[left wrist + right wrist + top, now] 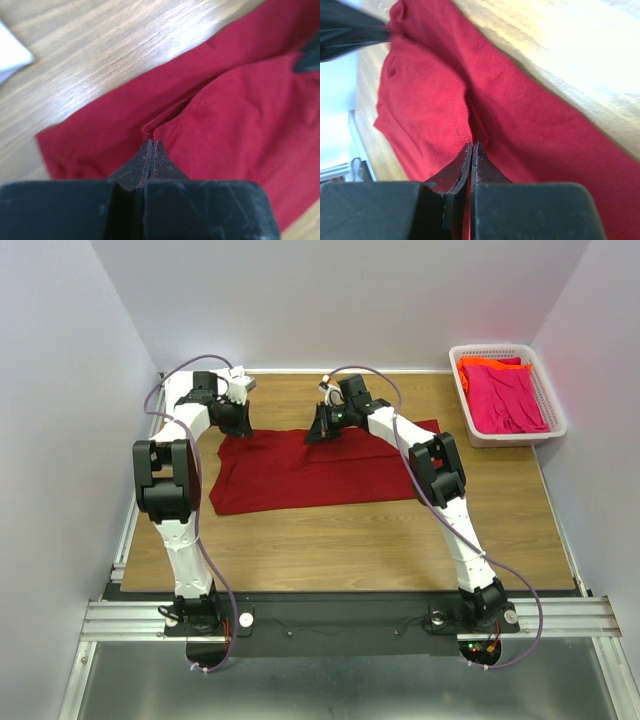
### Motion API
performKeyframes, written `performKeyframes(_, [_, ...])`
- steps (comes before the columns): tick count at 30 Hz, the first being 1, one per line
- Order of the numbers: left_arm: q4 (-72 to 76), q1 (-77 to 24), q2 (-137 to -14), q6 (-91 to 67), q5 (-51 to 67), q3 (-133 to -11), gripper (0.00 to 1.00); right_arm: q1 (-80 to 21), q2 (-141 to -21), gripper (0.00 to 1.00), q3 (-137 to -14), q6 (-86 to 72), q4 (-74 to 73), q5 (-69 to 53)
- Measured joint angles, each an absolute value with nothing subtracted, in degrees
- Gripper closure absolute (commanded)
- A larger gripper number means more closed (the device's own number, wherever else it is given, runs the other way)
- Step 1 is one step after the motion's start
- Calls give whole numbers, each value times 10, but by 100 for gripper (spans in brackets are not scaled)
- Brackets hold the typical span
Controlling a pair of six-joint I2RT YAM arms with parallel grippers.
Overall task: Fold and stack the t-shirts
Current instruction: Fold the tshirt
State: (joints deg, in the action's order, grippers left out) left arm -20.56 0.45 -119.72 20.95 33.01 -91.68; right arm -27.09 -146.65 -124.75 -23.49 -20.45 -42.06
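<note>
The large dark red t-shirt lies spread on the wooden table. My left gripper is shut on its far left edge; the left wrist view shows the closed tips pinching a fold of red cloth. My right gripper is shut on the far edge near the middle; the right wrist view shows the tips pinching the red cloth. Pink and orange t-shirts lie in the basket. A white t-shirt shows in the top view.
The white lattice basket stands at the table's far right by the wall. A white object shows at the left of the left wrist view. Walls close in the table at back and sides.
</note>
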Motion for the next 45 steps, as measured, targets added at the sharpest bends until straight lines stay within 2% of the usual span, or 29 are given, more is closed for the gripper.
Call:
performKeyframes(5, [-197,11,-1140,215,323,-899,100,-271,-1466,99,-1248,-219,-204,-396])
performKeyframes(13, [-178,20,-1154,211,305,-889,100,-271,-1468,97,-1248,-203,-203,-373])
performKeyframes(16, [-173,20,-1171,210,296,-888,100,-272,-1472,91,-1249,-200,-201,-368])
performKeyframes(17, [-173,20,-1175,210,293,-888,100,-272,-1475,84,-1251,-199,-201,-366])
performKeyframes(19, [-170,20,-1184,210,286,-886,100,-272,-1481,75,-1251,-197,-200,-363])
performKeyframes(20, [-169,20,-1189,210,282,-885,100,-272,-1483,64,-1251,-197,-200,-362])
performKeyframes(21, [-168,20,-1193,210,278,-885,94,-272,-1483,58,-1251,-196,-197,-362])
performKeyframes(22, [-168,20,-1197,210,275,-885,80,-272,-1483,55,-1251,-197,-197,-361])
performKeyframes(25, [-171,23,-1203,209,268,-885,60,-272,-1477,48,-1250,-187,-190,-354])
performKeyframes(28, [-172,27,-1199,206,268,-885,55,-274,-1450,47,-1220,-168,-189,-332])
performKeyframes(34, [-189,27,-1149,205,272,-877,54,-247,-1321,51,-1089,-120,-200,-304])
performKeyframes(40, [-195,16,-1047,205,278,-826,56,-185,-1179,63,-964,-49,-211,-259])
performKeyframes(45, [-190,-26,-1008,201,262,-730,57,-134,-1169,73,-914,14,-222,-189])
